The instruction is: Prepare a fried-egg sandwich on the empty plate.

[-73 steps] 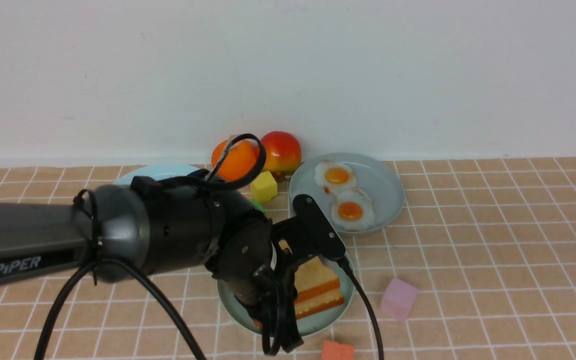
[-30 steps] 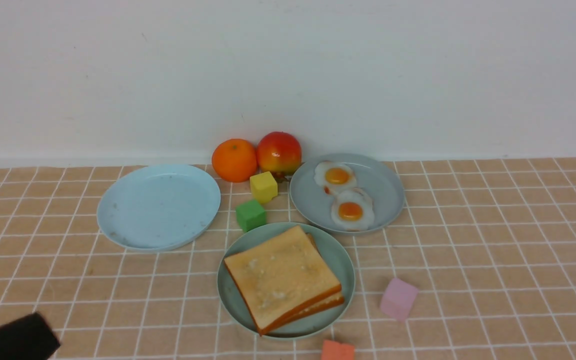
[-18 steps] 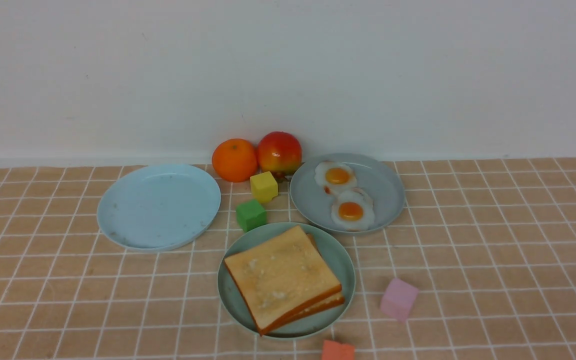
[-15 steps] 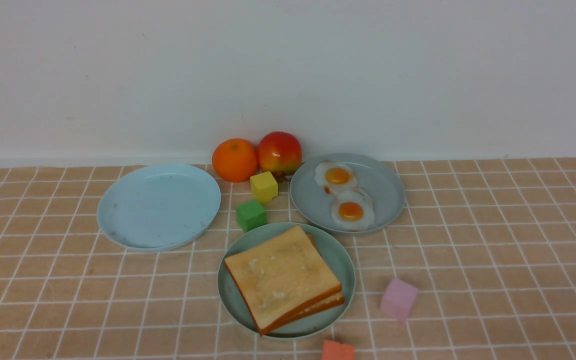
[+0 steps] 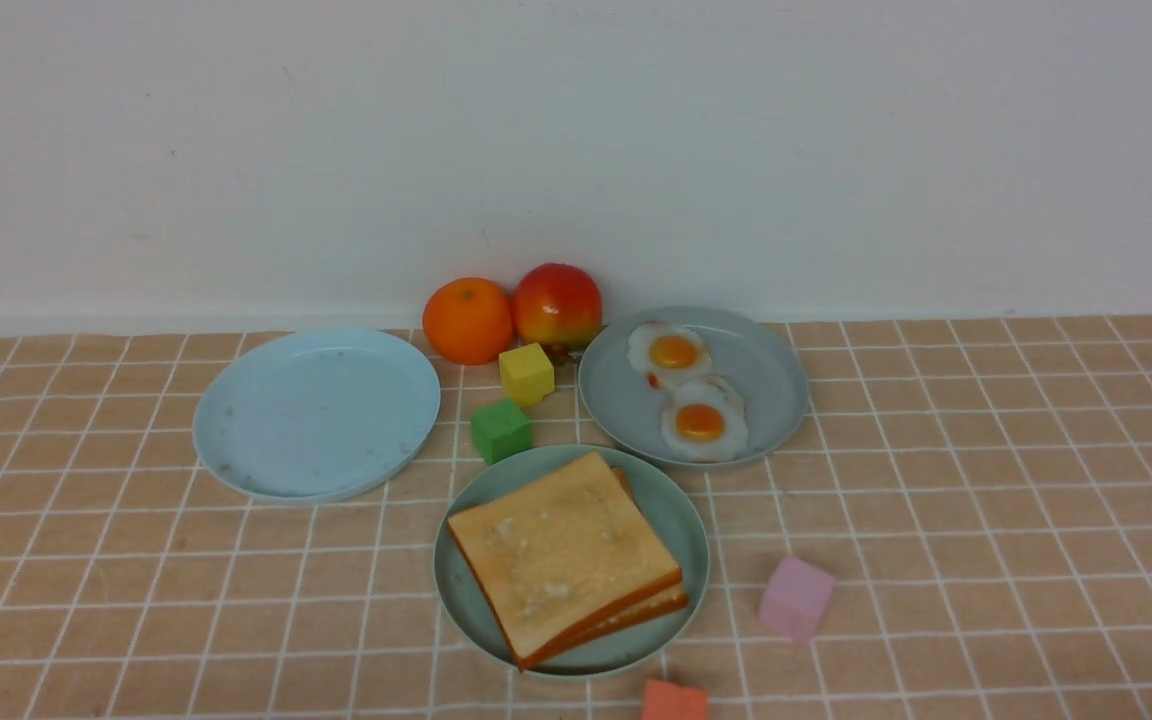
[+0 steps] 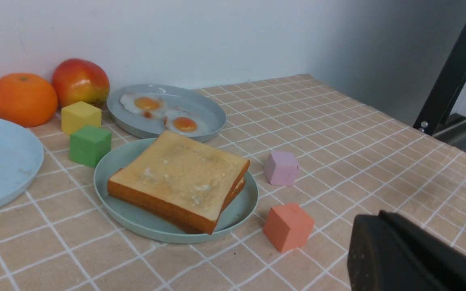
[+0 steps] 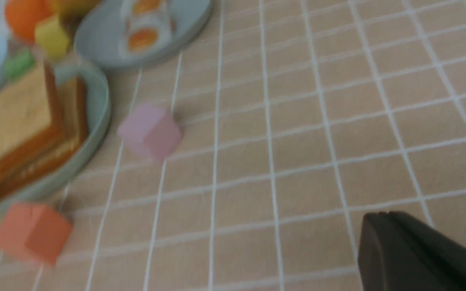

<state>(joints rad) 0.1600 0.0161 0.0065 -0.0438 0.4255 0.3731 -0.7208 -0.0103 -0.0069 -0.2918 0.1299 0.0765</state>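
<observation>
On the mint plate at the front of the checked cloth sits the sandwich — 2 toast slices stacked, the lower one peeking out at the right edge; a pale strip shows between them in the left wrist view, though whether that is egg I cannot tell. Behind and to the right, touching rims with it or nearly so, the grey plate carries 2 fried eggs; the blue plate lies to the left. An orange and an apple rest by the wall; a yellow cube and a green cube stand between the plates; a pink cube and a red cube lie near the sandwich. Neither arm shows in the front view; of the left gripper and right gripper only a dark corner appears in each wrist view — how wide either stands I cannot tell.
</observation>
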